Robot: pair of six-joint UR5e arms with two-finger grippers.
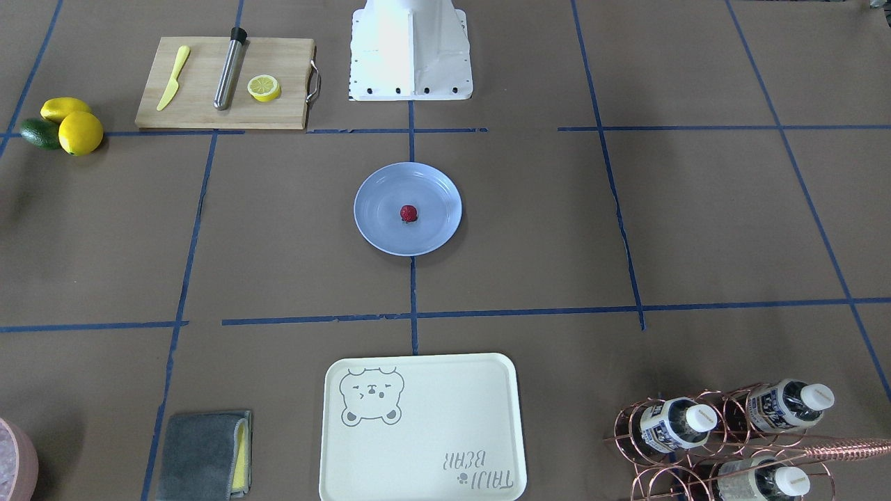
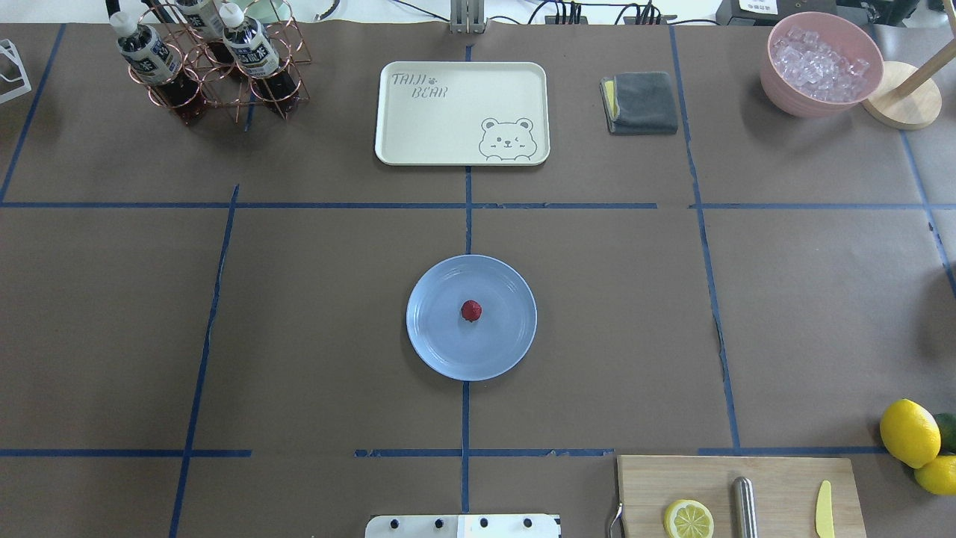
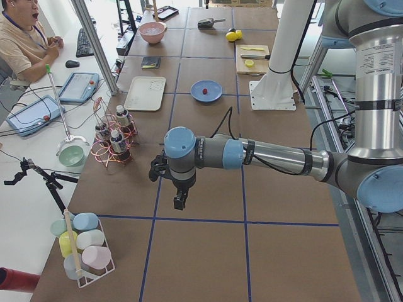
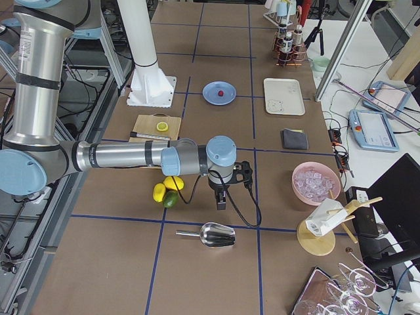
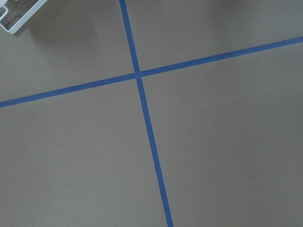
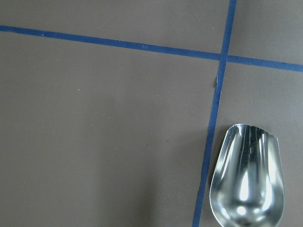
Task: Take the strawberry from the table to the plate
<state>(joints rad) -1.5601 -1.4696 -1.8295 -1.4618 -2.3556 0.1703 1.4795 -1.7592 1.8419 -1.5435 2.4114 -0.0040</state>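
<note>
The strawberry (image 2: 471, 310) lies mid-plate (image 2: 448, 355) at the centre of the worktop (image 2: 299, 314), with the cream tray (image 2: 448, 112) beyond it and a cutting board (image 2: 780, 482) carrying 1 lemon half (image 2: 688, 518) nearer the robot. The left hand (image 3: 180, 200) and right hand (image 4: 221, 201) hang over opposite worktop ends, well apart from the plate; whether either is open or closed I cannot tell. A metal scoop (image 6: 248, 179) lies near the right hand
</note>
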